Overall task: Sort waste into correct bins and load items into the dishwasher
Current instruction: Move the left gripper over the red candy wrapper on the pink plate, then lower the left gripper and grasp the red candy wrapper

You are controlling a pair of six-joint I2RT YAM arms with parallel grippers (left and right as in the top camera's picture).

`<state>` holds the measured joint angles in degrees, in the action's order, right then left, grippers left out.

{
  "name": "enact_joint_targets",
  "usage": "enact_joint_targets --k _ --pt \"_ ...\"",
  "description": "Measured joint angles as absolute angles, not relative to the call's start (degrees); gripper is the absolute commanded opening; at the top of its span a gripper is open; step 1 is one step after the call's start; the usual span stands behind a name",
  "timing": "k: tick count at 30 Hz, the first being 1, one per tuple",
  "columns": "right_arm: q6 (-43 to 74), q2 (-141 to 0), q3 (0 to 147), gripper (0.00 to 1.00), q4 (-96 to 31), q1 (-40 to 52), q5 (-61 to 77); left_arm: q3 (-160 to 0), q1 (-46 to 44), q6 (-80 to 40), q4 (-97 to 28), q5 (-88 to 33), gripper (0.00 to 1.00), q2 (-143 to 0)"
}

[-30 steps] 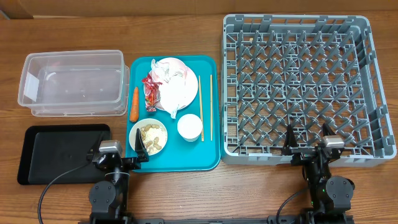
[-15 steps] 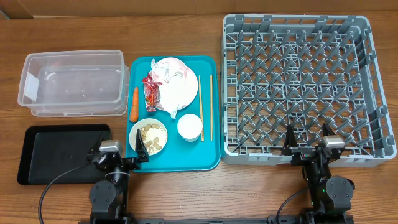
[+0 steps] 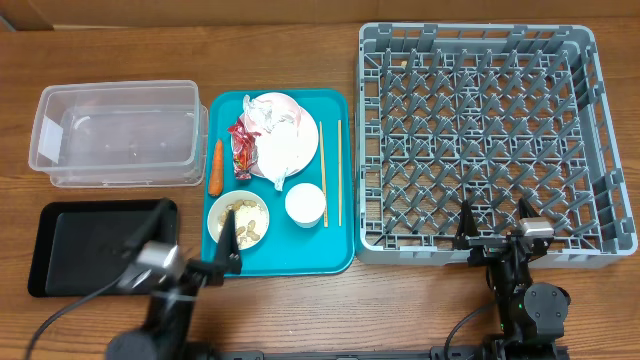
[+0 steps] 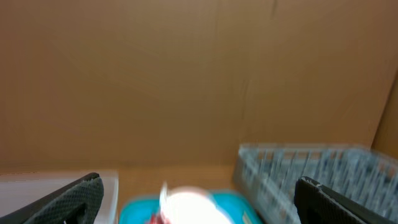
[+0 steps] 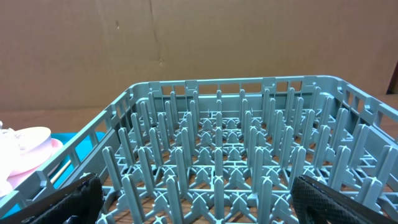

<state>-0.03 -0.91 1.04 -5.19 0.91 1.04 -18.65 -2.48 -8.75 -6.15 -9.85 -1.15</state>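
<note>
The left gripper (image 3: 192,240) was spread wide and empty at the near edge of the smooth teal tray (image 3: 300,255). It was smeared in the overhead view, so where exactly its dark fingers sat was hard to fix. The right gripper (image 3: 493,225) was also spread and empty at the near latticed wall of the square grey dish rack (image 3: 480,130), whose upright pegs stood bare. On the teal tray lay the round pink plate (image 3: 290,145) with crumpled paper (image 3: 268,112) on it. A glossy red wrapper (image 3: 242,148) lay just beside the plate, with a tapered carrot (image 3: 215,166), a bowl of crumbly scraps (image 3: 239,218), a small white cup (image 3: 305,204) and thin chopsticks (image 3: 323,165) nearby. The clear tub (image 3: 118,135) and flat black tray (image 3: 85,245) sat left of it, and bare wooden table (image 3: 400,300) ran along the near edge.
</note>
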Motion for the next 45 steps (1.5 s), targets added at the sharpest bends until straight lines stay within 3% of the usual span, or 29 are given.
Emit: enact_joint_targets --k 8,18,22,31,37,45 --pt "-0.01 -0.91 1.04 1.00 -5.17 0.91 1.06 -44.45 -2.48 -8.88 -19.86 -9.91 1.00 -16.34" --pt "-0.01 -0.95 1.04 1.00 -5.17 0.91 1.06 -86.15 -2.48 -9.04 -62.83 -11.99 1.00 -56.14" --pt "-0.01 -0.97 1.04 1.00 -5.17 0.91 1.06 -96.36 -2.48 -9.06 -72.66 -13.10 1.00 -68.88" --pt "-0.03 -0.97 1.04 1.00 -5.15 0.91 1.04 -98.85 -2.48 -9.04 -72.73 -17.34 1.00 -88.25" --pt "-0.03 -0.97 1.04 1.00 -5.17 0.91 1.06 -98.85 -2.48 -11.09 -70.96 -18.50 0.72 -98.02" --pt "-0.01 -0.97 1.04 1.00 -5.17 0.91 1.06 -98.85 -3.01 -15.11 -70.54 -16.25 0.65 -107.20"
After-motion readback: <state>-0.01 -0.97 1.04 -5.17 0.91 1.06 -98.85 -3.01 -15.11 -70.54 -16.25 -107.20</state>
